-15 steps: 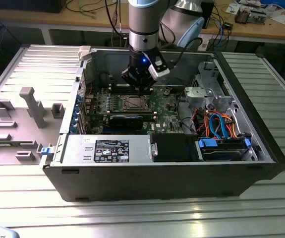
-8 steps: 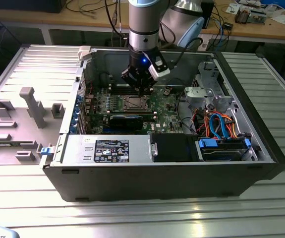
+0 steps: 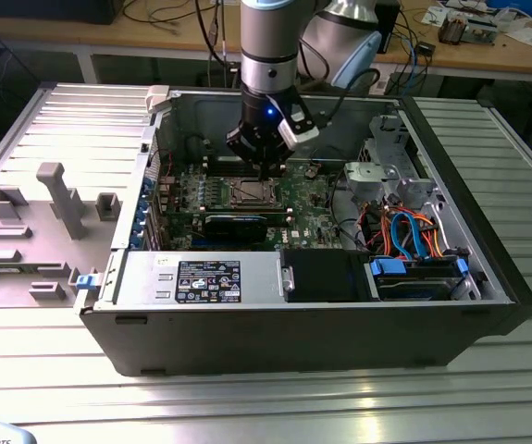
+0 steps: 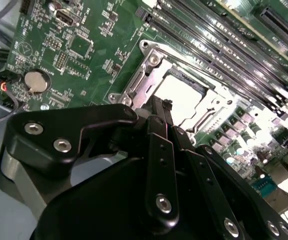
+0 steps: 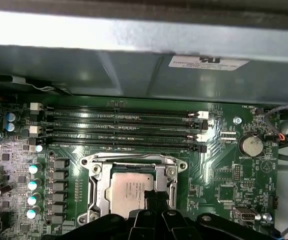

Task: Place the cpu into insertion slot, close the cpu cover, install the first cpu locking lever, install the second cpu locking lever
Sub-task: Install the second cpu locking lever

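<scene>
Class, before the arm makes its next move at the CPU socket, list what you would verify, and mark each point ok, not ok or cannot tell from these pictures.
1. CPU lies in the slot: ok.
2. CPU flat and square in the slot: cannot tell.
3. Cover shut over the CPU: cannot tell.
4. Tool directly above the socket: ok.
5. Tool holding nothing: ok, its fingers are together with nothing between them.
6. Memory slots away from the tool: ok.

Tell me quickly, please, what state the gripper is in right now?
Gripper: shut, fingers pressed together and holding nothing, its tip over the flat silver-grey square cpu seated under the thin silver metal cpu cover frame.
</scene>
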